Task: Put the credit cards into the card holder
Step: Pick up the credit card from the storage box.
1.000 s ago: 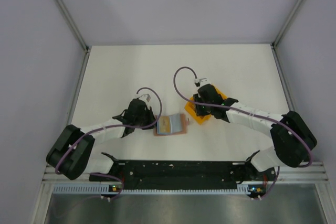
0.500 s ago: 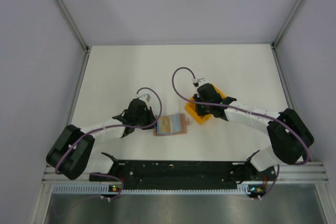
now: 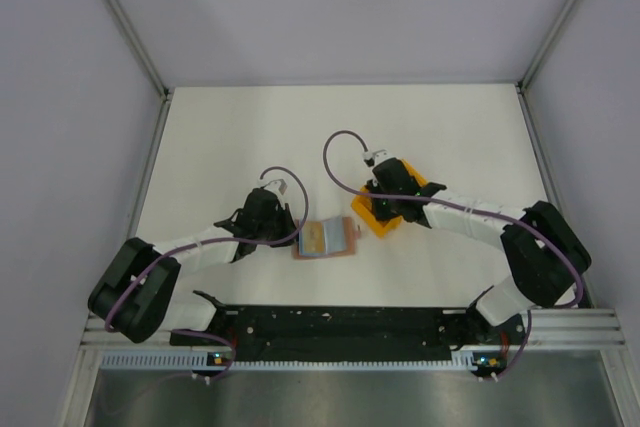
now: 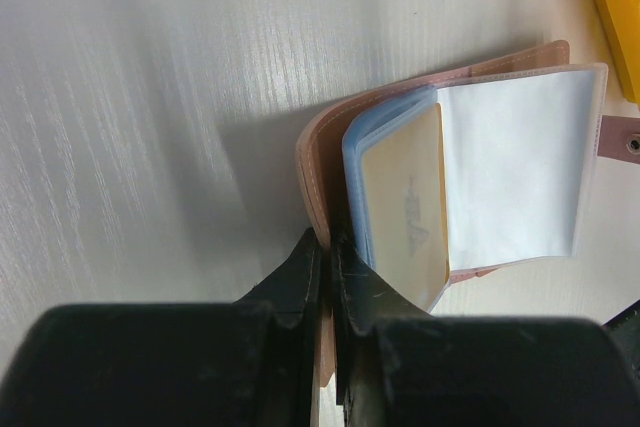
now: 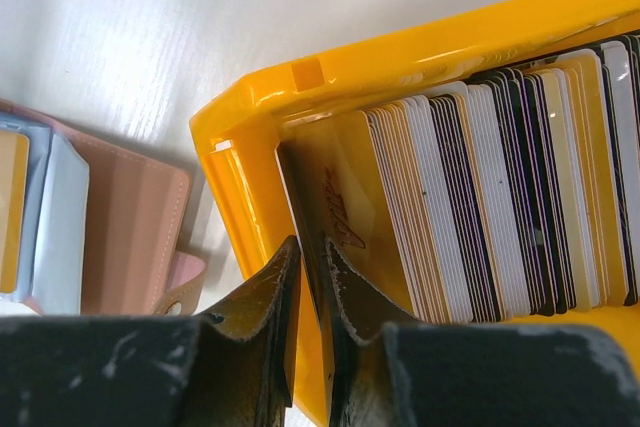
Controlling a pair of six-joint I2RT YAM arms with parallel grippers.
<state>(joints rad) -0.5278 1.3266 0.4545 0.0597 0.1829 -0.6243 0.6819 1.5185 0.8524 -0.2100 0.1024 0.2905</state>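
Left gripper [image 4: 325, 247]: we see its jaws clenched on the near edge of the card holder's [image 4: 318, 147] tan cover, pinning it open on the bench [image 3: 240, 137].
Right gripper [image 5: 308, 252]: its jaws are down inside the yellow tray [image 5: 250, 117], closed thin on the edge of the front card [image 5: 340, 187] of the stack.
Card holder: it lies open and flat between the two arms, just beside the tray, with its clear sleeves [image 4: 520, 167] fanned upward.
Credit cards [image 5: 480, 197]: we count a dense row standing on edge in the tray, gold, white and dark ones packed together. They fill most of the tray's visible length.
Done so far: one gold card [image 4: 405, 207] sits in a bluish sleeve of the holder. We see no other card there, though the sleeves underneath are hidden.
Step in hand: we judge this to be the pick of the next card. It is gripped but not yet lifted out of the tray.
Left to do: nearly everything. We reckon the task is at an early stage, with almost the whole stack waiting to be carried over and slotted in.
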